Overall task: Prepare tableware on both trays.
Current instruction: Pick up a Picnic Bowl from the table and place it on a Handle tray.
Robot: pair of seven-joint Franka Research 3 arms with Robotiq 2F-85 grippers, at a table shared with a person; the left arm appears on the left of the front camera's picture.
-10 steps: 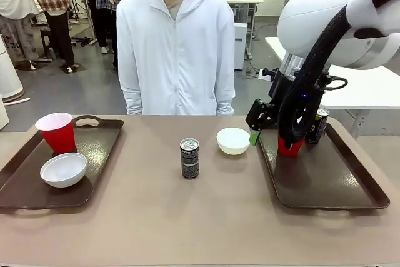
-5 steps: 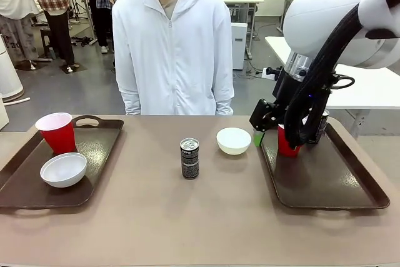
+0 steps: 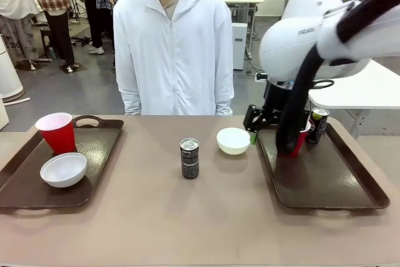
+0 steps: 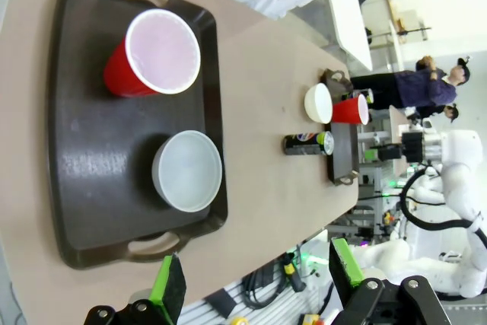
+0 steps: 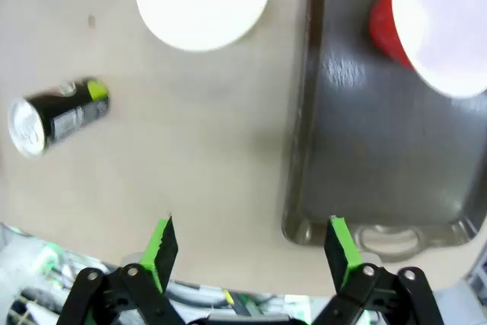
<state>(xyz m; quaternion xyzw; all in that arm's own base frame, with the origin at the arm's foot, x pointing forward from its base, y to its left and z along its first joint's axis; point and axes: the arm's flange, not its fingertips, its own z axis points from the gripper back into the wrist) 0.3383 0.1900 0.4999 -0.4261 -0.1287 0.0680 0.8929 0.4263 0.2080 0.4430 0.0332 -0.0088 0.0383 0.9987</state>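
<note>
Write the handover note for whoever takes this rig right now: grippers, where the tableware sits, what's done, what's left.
Left gripper: open, empty, clear of the left tray.
Right gripper: open, empty, hovering by the inner rim of the right tray.
Done: left tray holds a red cup and a white bowl; right tray holds the second red cup and a can.
To do: the other can and other bowl stand on the table between the trays; probably can goes left, bowl right.
</note>
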